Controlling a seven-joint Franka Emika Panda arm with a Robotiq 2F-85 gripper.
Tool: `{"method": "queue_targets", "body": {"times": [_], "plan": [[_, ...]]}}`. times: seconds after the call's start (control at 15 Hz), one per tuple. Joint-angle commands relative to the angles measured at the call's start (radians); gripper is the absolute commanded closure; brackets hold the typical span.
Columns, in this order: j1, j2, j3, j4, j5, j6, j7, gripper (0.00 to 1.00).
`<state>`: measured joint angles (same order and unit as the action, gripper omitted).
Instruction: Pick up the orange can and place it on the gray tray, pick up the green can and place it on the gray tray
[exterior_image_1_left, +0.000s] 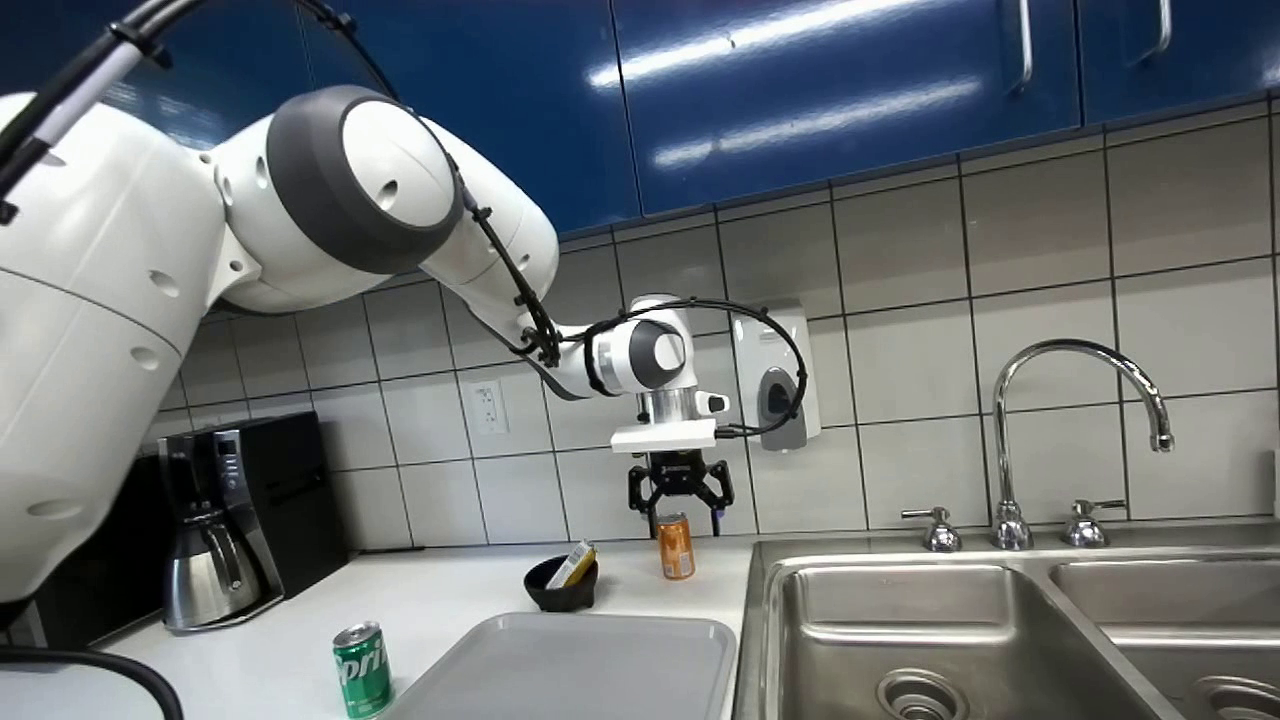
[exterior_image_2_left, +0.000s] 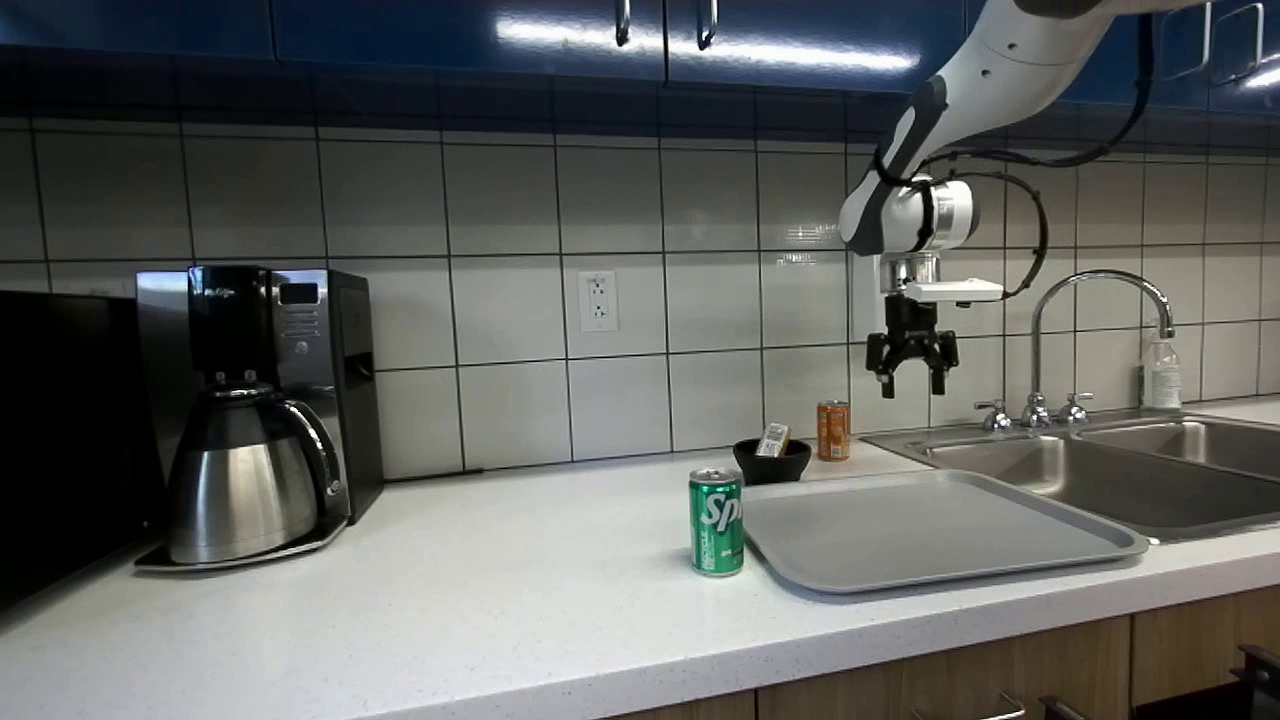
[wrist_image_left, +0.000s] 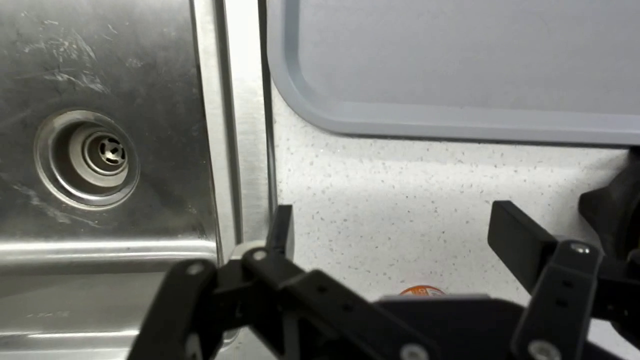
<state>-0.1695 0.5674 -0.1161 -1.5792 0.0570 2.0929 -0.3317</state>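
The orange can (exterior_image_1_left: 676, 548) stands upright on the counter near the wall, behind the gray tray (exterior_image_1_left: 580, 665); it also shows in an exterior view (exterior_image_2_left: 833, 431). In the wrist view only a sliver of the orange can (wrist_image_left: 421, 290) shows; my gripper's body hides the rest. My gripper (exterior_image_2_left: 912, 387) is open and empty, its fingertips higher than the can's top and off to its right there. In the wrist view its fingers (wrist_image_left: 392, 222) are wide apart over bare counter. The green can (exterior_image_2_left: 716, 525) stands upright beside the tray's left edge; it is out of the wrist view.
A black bowl (exterior_image_2_left: 772, 465) holding a yellow-and-white packet stands beside the orange can, behind the tray. The steel sink (exterior_image_1_left: 900, 620) and faucet (exterior_image_1_left: 1010, 450) are at the right. A coffee maker (exterior_image_2_left: 260, 420) stands at the left. A soap dispenser (exterior_image_1_left: 780, 390) hangs behind my wrist.
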Motion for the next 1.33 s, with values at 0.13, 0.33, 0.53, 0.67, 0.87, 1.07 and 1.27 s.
{"method": "queue_targets", "body": {"times": [0.13,0.33,0.53,0.67,0.87,1.07,1.27], "plan": [[-0.022,0.065,0.048,0.137,0.014,-0.083,0.040,0.00],[-0.019,0.088,0.056,0.183,0.014,-0.095,0.056,0.00],[-0.015,0.115,0.061,0.237,0.010,-0.115,0.076,0.00],[-0.016,0.133,0.063,0.271,0.012,-0.127,0.084,0.00],[-0.016,0.157,0.064,0.316,0.011,-0.148,0.094,0.00],[-0.014,0.182,0.068,0.360,0.010,-0.166,0.105,0.00],[-0.014,0.205,0.072,0.399,0.010,-0.182,0.114,0.00]]}}
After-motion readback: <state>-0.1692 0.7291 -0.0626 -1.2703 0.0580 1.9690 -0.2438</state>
